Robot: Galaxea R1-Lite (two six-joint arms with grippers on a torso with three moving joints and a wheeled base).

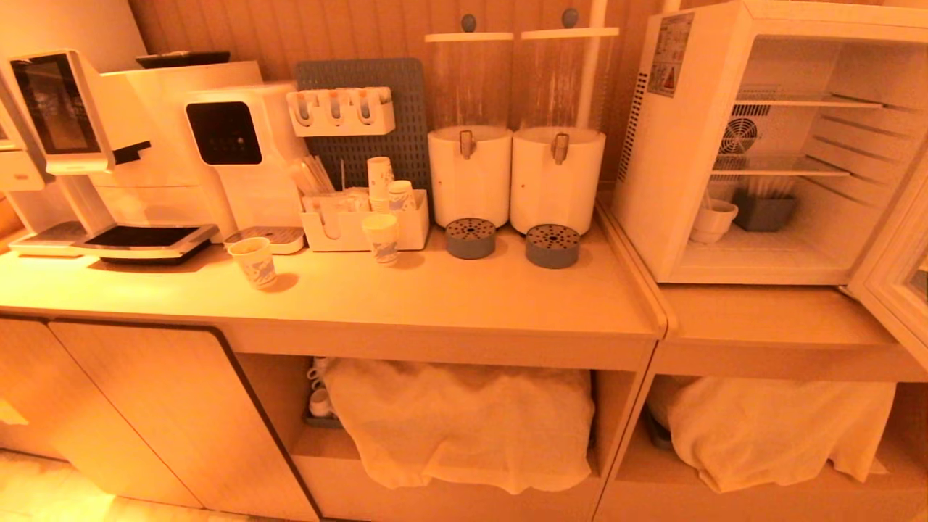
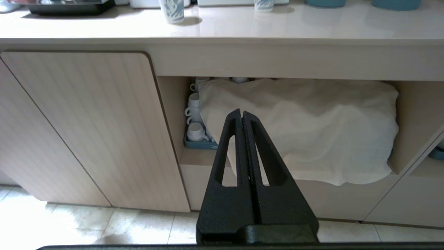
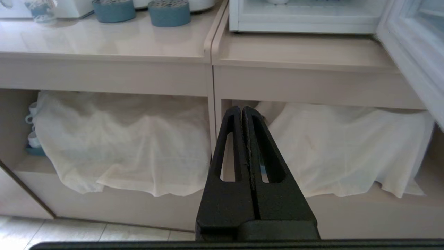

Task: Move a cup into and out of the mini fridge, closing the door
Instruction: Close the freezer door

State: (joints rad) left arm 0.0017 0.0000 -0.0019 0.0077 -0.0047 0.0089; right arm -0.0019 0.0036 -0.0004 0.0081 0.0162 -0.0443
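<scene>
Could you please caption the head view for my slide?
Mini fridge with door open, white cup on its floor.

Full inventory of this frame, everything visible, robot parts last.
mini fridge: 1, white, right counter.
door: 1, glass, open at far right.
cup: 1, white, on the fridge floor.
grey bin: 1, inside fridge beside the cup.
paper cups: 2 loose, blue-printed, on left counter; more stacked in the tray.
drink machines: 2, white, far left.
dispensers: 2, white, centre back.
cloths: 2, white, over lower shelves.
left gripper: shut, low before the cabinet.
right gripper: shut, low before the shelves.
</scene>
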